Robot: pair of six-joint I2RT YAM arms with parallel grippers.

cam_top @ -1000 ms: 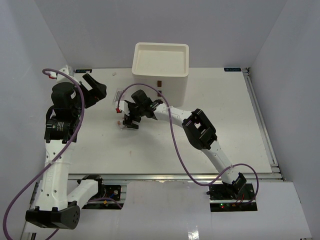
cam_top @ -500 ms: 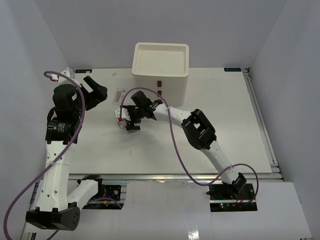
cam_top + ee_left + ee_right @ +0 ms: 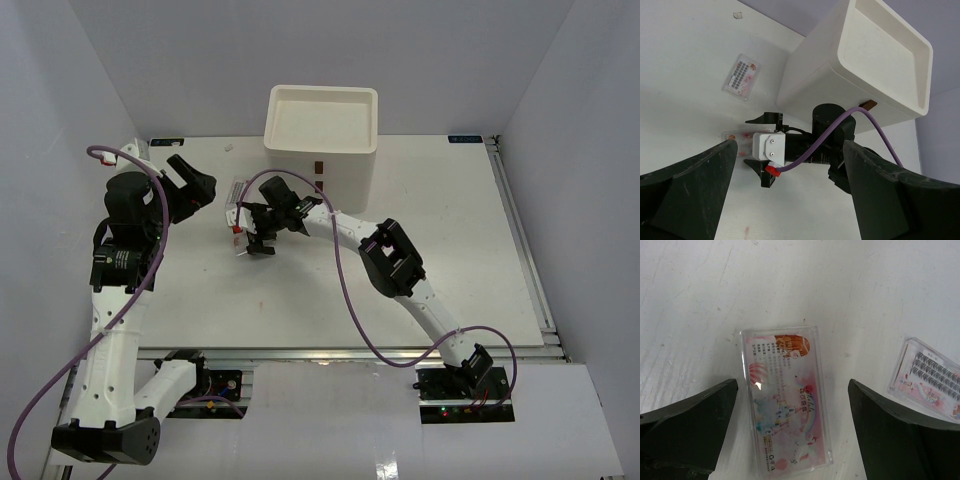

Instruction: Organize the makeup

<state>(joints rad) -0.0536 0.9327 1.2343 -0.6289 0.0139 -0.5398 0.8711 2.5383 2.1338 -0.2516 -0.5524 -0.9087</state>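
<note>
Right end effector (image 3: 257, 238), spread wide and empty, hung over the clear pink packet (image 3: 787, 400) lying flat on the desk (image 3: 700, 285); it likely needed to drop squarely and pinch the long edges.

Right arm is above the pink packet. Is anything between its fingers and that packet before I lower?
Nothing visible does. The pink packet lies flat and uncovered on the table, between the right arm's open fingers. The second packet lies apart from it, close to the other finger, which might brush it on the way down.
</note>
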